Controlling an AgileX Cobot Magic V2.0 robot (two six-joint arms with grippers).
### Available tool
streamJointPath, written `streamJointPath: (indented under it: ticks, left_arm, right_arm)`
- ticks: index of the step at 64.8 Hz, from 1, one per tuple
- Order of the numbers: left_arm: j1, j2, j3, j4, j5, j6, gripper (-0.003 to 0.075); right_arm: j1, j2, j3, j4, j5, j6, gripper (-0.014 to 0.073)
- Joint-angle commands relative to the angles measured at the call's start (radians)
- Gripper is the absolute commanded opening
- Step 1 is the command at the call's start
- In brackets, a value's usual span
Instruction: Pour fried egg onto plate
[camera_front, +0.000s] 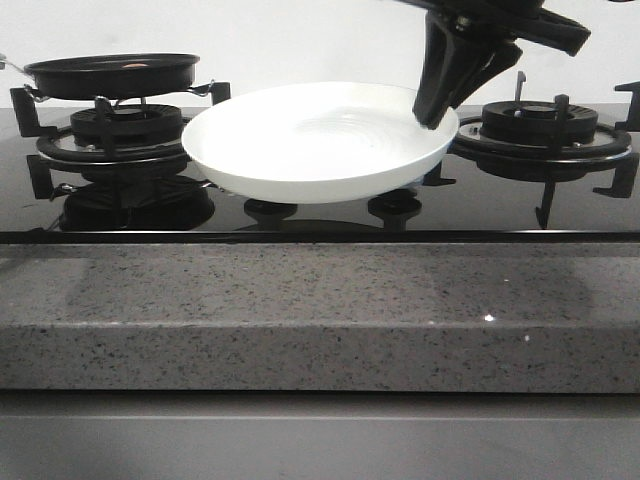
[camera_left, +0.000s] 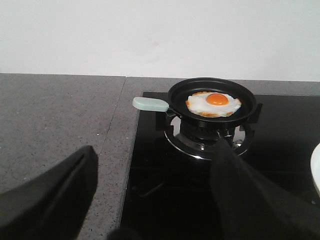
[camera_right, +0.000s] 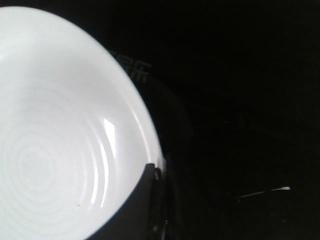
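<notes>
Front view: glossy round plate, ringed.

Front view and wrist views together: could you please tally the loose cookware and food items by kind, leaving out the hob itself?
Plate: 1
Frying pan: 1
Fried egg: 1
Total: 3

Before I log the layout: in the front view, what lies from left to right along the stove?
Frying pan on the left burner → white plate → right pincer at the plate's rim → right burner.
</notes>
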Motion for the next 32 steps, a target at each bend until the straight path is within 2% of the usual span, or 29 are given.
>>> streamJointPath:
  ticks: [1, 32]
  left_arm:
    - [-0.001, 0.013, -0.033, -0.003, -0.084, -0.009, 0.0483]
    - [-0.001, 0.030, -0.033, -0.032, -0.127, -0.009, 0.0472]
  right_arm:
    - [0.001, -0.047, -0.024, 0.022, -0.036, 0.000, -0.0067]
    - [0.001, -0.047, -0.024, 0.022, -0.036, 0.000, -0.0067]
